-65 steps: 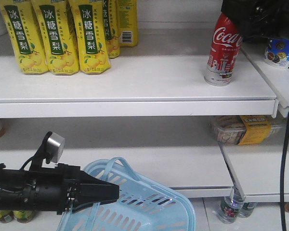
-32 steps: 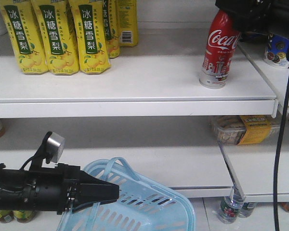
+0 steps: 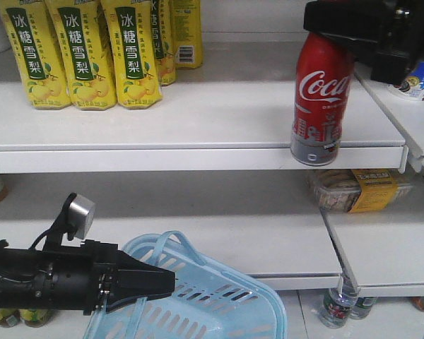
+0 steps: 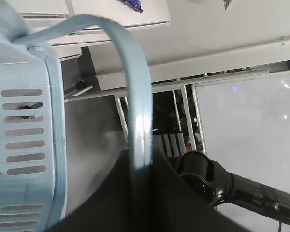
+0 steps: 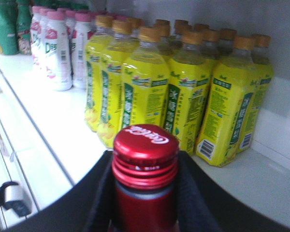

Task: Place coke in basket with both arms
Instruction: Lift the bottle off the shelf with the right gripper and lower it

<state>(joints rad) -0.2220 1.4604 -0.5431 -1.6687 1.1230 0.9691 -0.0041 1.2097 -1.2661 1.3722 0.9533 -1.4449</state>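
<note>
Front view of shop shelving. At upper right, clenched on the bottle neck just under the red cap: right gripper, grasping the coke. Hangs upright, long axis vertical, silver-grey base level with the front lip of the upper shelf and seemingly clear of it. On that shelf, well apart to the left: yellow pear-drink bottles. At lower left: left gripper, clamped on a loop handle of the light blue basket, open side up. Lies below and to the left of the coke, well apart, past the lower shelf. Judged next: bottle carried outward, then down and leftward, held vertical, base first into the basket. Nearer the coke: right gripper. Nearer the basket: left gripper.
</note>
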